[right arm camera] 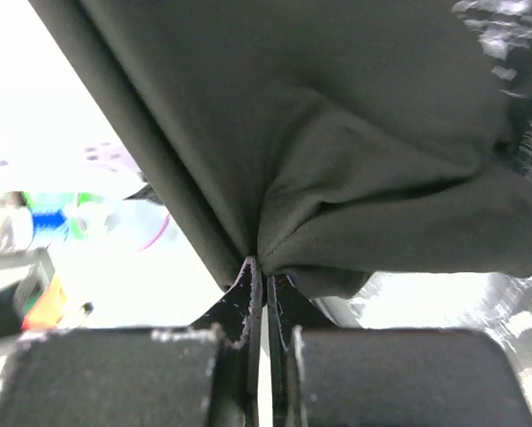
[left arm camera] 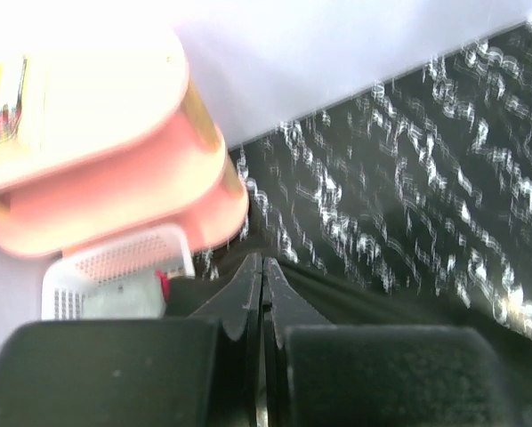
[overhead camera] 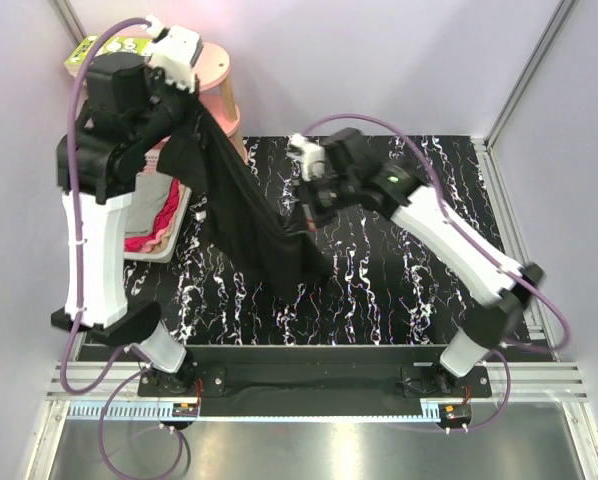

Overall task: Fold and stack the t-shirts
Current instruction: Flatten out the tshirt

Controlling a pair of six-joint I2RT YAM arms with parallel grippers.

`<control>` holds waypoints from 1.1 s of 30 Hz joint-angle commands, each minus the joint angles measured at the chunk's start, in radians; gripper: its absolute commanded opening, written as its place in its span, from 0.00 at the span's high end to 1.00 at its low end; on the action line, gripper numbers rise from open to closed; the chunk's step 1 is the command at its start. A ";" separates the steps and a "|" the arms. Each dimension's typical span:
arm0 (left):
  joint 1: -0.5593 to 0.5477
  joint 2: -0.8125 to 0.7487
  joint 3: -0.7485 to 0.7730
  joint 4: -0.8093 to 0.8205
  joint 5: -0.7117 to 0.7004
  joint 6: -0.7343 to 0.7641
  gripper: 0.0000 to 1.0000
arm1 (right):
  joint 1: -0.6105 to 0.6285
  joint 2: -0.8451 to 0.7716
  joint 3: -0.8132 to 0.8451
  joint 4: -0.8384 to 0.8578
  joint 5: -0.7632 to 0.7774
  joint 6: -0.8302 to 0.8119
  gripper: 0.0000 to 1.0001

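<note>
Table [overhead camera: 399,290]: black marbled top.

Black shirt [overhead camera: 239,210]: off the surface for most of its length. It is strung from high near the far left corner down to mid-table, with its lower end touching the top.

Basket [left arm camera: 79,276]: at the left edge, holding a grey shirt [overhead camera: 154,200] and a red shirt [overhead camera: 144,240], both unfolded.

Left gripper [left arm camera: 262,267]: jaws pressed together on the black shirt's upper end.

Right gripper [right arm camera: 264,267]: jaws pinching a bunched fold lower down.

Step judged: spreading the shirt before folding; nothing is stacked yet. The next move calls for laying it flat with even tension.

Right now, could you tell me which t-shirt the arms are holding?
The black t-shirt, strung between the left gripper and right gripper; the grey t-shirt and pink t-shirt lie in the basket.
</note>
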 commanded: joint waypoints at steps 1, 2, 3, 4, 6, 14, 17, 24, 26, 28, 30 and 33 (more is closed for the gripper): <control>-0.088 0.092 0.121 0.301 -0.195 0.009 1.00 | 0.107 0.178 0.247 -0.203 -0.173 -0.056 1.00; -0.121 0.104 0.111 0.323 -0.211 0.014 1.00 | 0.127 0.268 0.395 -0.223 -0.175 -0.056 1.00; -0.179 0.110 0.098 0.344 -0.242 0.024 1.00 | 0.156 0.307 0.460 -0.221 -0.179 -0.043 1.00; -0.201 0.118 0.091 0.376 -0.250 0.023 1.00 | 0.168 0.340 0.524 -0.220 -0.186 -0.032 1.00; -0.239 0.150 0.098 0.407 -0.283 0.005 1.00 | 0.187 0.420 0.713 -0.252 -0.166 -0.029 1.00; -0.325 0.221 0.155 0.558 -0.399 0.000 1.00 | 0.187 0.166 0.472 -0.359 0.160 -0.062 1.00; -0.418 0.178 0.088 0.529 -0.345 0.040 1.00 | 0.187 0.060 0.317 -0.381 0.222 -0.021 0.75; -0.523 0.090 -0.148 0.305 -0.091 -0.069 0.01 | 0.188 -0.063 0.269 -0.402 0.270 0.045 0.14; -0.518 0.069 -0.179 0.297 -0.104 -0.068 0.01 | 0.187 -0.066 0.318 -0.416 0.314 0.039 0.10; -0.469 0.060 -0.175 0.280 -0.118 -0.083 0.01 | 0.185 -0.058 0.359 -0.436 0.353 0.030 0.12; -0.350 0.049 -0.167 0.280 -0.094 -0.124 0.01 | 0.185 -0.047 0.399 -0.442 0.438 0.018 0.16; -0.171 0.053 -0.173 0.206 -0.026 -0.163 0.01 | 0.161 -0.049 0.360 -0.422 0.561 0.004 0.22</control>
